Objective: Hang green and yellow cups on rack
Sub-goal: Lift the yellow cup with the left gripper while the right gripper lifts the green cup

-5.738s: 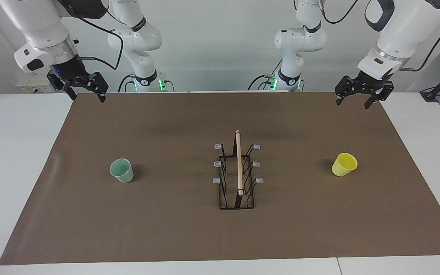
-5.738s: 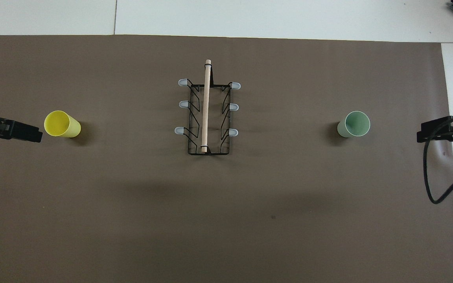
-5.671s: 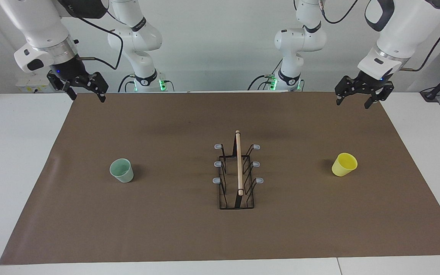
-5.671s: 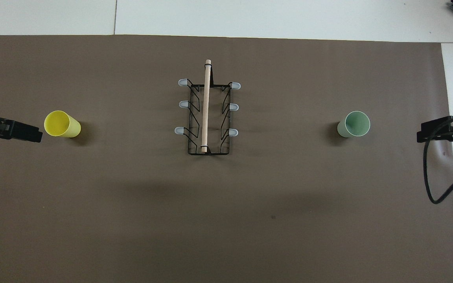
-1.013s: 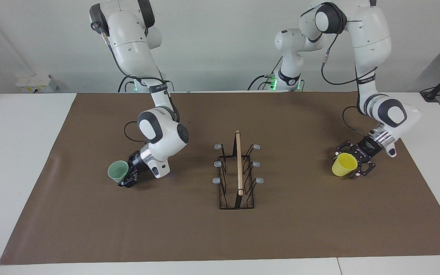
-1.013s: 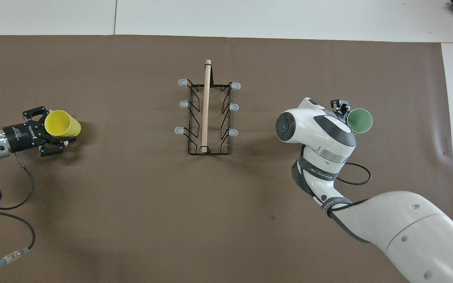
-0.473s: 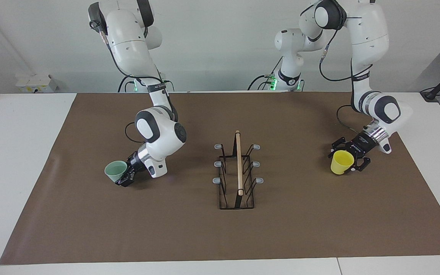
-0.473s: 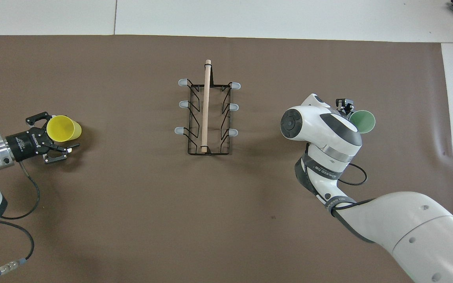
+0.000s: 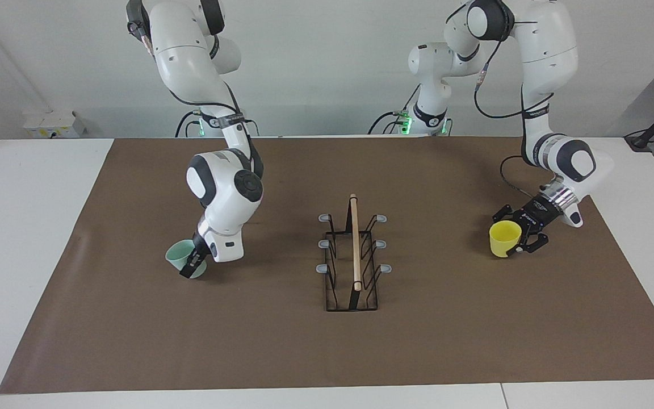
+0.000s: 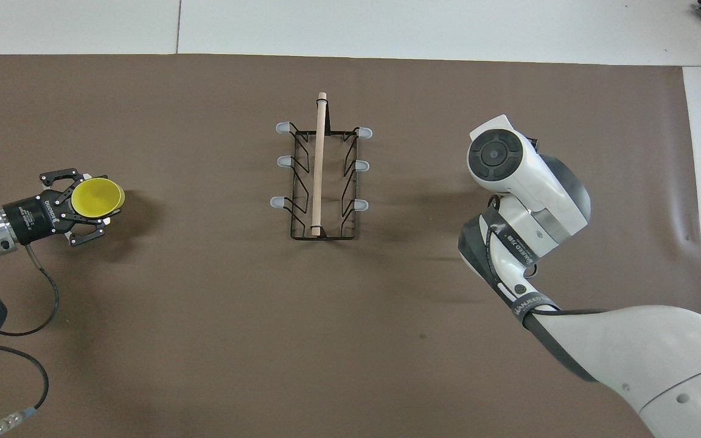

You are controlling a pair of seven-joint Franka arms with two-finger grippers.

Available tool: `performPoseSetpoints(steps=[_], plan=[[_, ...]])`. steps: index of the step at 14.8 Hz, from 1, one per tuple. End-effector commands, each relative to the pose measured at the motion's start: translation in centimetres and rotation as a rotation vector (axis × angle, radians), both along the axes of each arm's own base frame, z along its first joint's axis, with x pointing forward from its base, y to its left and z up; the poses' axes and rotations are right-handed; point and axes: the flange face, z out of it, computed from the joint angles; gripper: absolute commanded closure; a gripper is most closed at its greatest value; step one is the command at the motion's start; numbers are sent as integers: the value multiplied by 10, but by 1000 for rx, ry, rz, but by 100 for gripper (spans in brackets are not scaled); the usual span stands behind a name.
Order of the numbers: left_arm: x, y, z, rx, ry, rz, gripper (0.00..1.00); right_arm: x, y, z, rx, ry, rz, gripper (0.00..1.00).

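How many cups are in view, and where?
2. Green cup in the right end effector; yellow cup in the left end effector. None on the rack.

two cups: one green cup [image 9: 181, 253], one yellow cup [image 9: 504, 237]; one rack [image 9: 352, 258], six pegs; two grippers: left gripper [image 9: 523, 238], right gripper [image 9: 193, 262].

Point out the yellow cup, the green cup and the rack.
yellow cup [image 9: 502, 240], facing view, its side wall.
green cup [image 9: 178, 253], facing view, its rim.
rack [image 9: 355, 241], facing view, its wooden top rod.

White table [image 9: 32, 238], brown mat [image 9: 281, 346] on it, black wire rack [image 9: 352, 267] mid-mat.
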Motion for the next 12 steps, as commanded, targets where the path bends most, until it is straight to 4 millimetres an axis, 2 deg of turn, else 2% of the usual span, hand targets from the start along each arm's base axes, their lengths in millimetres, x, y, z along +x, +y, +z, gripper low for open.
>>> performPoseSetpoints(steps=[1,3,7,8,11,12], plan=[[4,-3,45,1,-78,-3,100,4,7,31,129,-33,-66,100],[16,-18,78,83,-105,-80,100,6,15,55,252,-67,-101,100],[41,-55,151,275,-25,-189,100,5,20,96,485,-93,-160,100],[42,-62,166,308,-26,-210,100,3,25,104,538,-101,-180,100],[43,-106,194,471,-56,-366,100,2,32,124,672,-129,-236,100],[41,-122,197,529,-62,-418,100,0,33,132,711,-134,-252,100]])
